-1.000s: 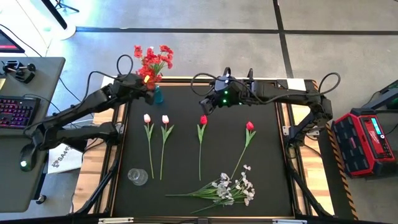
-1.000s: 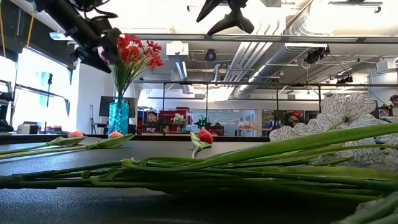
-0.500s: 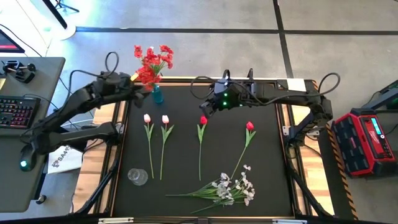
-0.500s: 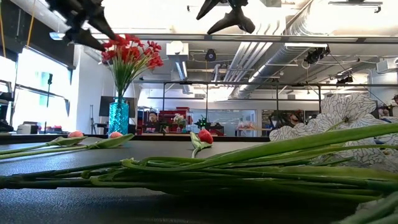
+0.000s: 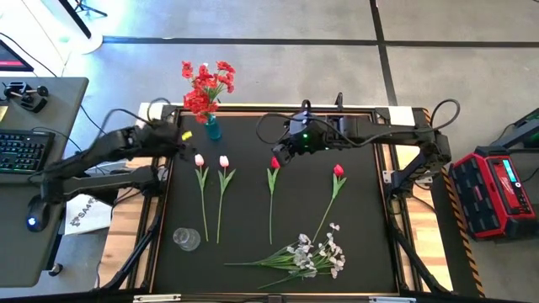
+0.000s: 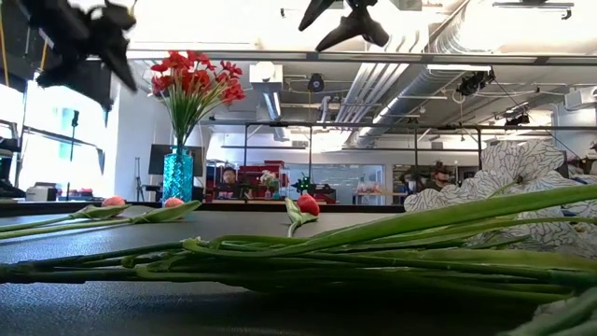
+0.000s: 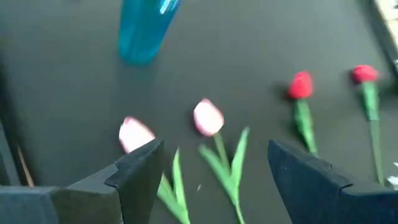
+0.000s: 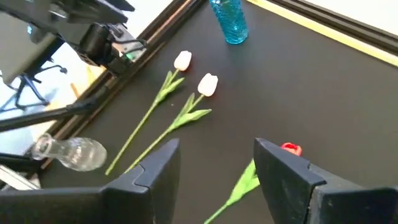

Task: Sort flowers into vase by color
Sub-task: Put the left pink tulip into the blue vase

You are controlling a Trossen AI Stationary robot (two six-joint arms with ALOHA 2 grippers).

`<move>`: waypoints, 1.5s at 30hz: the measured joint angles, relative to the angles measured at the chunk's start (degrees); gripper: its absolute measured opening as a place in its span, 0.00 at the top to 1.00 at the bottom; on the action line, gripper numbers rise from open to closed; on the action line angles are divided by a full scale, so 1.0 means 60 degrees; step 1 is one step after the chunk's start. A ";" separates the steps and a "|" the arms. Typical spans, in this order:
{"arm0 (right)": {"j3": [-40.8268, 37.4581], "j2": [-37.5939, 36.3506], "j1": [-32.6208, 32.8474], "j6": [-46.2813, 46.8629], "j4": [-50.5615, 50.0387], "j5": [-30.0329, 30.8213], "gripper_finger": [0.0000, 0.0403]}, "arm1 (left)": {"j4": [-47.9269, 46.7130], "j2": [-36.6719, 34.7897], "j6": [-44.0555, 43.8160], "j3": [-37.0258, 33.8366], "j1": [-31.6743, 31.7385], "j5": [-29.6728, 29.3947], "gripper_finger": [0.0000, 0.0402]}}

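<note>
Left claw (image 5: 175, 141): fingers spread, holding nothing, above the bench (image 5: 362, 210) at its left edge, just beside the two pink tulips (image 5: 210, 161). Right claw (image 5: 280, 151): fingers spread, holding nothing, directly over the bud of a red tulip (image 5: 274, 162). A second red tulip (image 5: 338, 171) lies further right. The bunch of red blooms (image 5: 205, 84) stands in the blue vase (image 5: 212, 128) at the far left corner. The white spray (image 5: 316, 253) lies near the front edge, with an empty clear vase (image 5: 186, 239) standing upright at front left.

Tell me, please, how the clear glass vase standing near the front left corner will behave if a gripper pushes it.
The clear glass vase stands upright, so it will probably slide or tip over. It looks empty, so likely light. Being glass, it may slip between the jaws, and could break if it falls off the table.
</note>
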 joint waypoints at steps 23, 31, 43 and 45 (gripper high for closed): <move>-0.0004 0.0000 -0.0066 -0.0146 -0.1317 0.0241 0.53 | 0.1699 0.2148 -0.2355 -0.2692 -0.0334 -0.0327 0.33; -0.0004 0.0000 -0.0063 -0.0236 -0.1635 0.0658 0.53 | 0.2361 0.3418 -0.2442 -0.2692 -0.0439 -0.0508 0.33; -0.0007 0.0002 0.0088 -0.0142 -0.2607 0.1461 0.53 | 0.3078 0.5207 -0.2557 -0.2692 -0.0465 -0.0638 0.37; -0.0007 0.0001 0.0083 -0.0138 -0.2654 0.1554 0.53 | 0.3089 0.5433 -0.2588 -0.2692 -0.0465 -0.0662 0.42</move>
